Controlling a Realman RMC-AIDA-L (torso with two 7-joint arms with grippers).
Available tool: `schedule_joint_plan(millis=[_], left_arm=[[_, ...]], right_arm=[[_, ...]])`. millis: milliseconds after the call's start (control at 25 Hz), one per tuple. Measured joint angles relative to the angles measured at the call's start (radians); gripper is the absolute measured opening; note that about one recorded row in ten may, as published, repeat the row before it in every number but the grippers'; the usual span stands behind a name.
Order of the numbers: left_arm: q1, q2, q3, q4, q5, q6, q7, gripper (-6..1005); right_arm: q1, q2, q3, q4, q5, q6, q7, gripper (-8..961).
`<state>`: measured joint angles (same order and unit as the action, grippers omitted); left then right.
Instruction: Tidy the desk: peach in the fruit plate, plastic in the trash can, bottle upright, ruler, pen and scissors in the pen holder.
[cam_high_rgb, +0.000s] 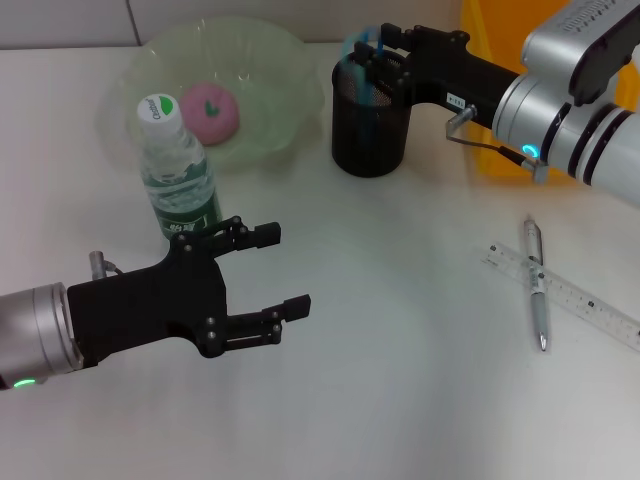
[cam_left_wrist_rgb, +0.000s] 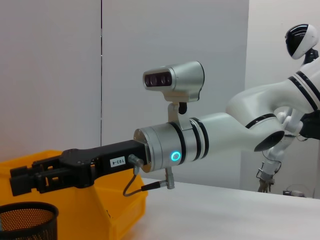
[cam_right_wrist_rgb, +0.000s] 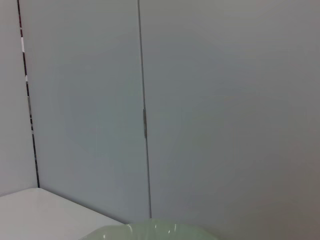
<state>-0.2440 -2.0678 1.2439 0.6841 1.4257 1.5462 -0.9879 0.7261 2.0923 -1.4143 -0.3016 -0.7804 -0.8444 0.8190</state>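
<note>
White worktop (cam_high_rgb: 400, 380) shows peach (cam_high_rgb: 208, 111) plated, bottle (cam_high_rgb: 178, 170) upright, ruler (cam_high_rgb: 565, 292) and pen (cam_high_rgb: 537, 283) right; right gripper (cam_high_rgb: 368, 62) releases blue scissors (cam_high_rgb: 357, 52) into pen holder (cam_high_rgb: 370, 120), left gripper (cam_high_rgb: 270, 275) open.

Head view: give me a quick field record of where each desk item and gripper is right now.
peach: in the fruit plate
bottle: upright, in front of the plate
pen holder: right of the plate, something blue at its rim
right gripper: over the pen holder's rim, fingers around the blue item
left gripper: open, beside the bottle, holding nothing
pen: on the table, lying across the ruler
yellow bin: behind the right arm
</note>
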Motion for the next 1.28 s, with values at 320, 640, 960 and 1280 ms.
schedule_joint_plan(millis=[320,640,960,1280], left_arm=[[0.003,0.0,-0.002,0.0,-0.003,0.003,0.003,811],[0.006,0.002,-0.008,0.0,-0.005,0.017,0.002,811],[0.006,0.001,-0.007,0.001,-0.003,0.022,0.002,811],[0.005,0.001,-0.005,0.0,0.001,0.023,-0.003,811]], right_arm=[[-0.133,-0.007,0.018,-0.129,0.001,-0.22,0.092,548],[-0.436,-0.021,0.086,-0.707,-0.159,-0.307,0.508,776],[-0.505,-0.017,0.375,-1.104,-0.656,-0.414,1.099,787],[-0.251,-0.128,0.653,-1.363,-1.311,-1.001,1.616,788]])
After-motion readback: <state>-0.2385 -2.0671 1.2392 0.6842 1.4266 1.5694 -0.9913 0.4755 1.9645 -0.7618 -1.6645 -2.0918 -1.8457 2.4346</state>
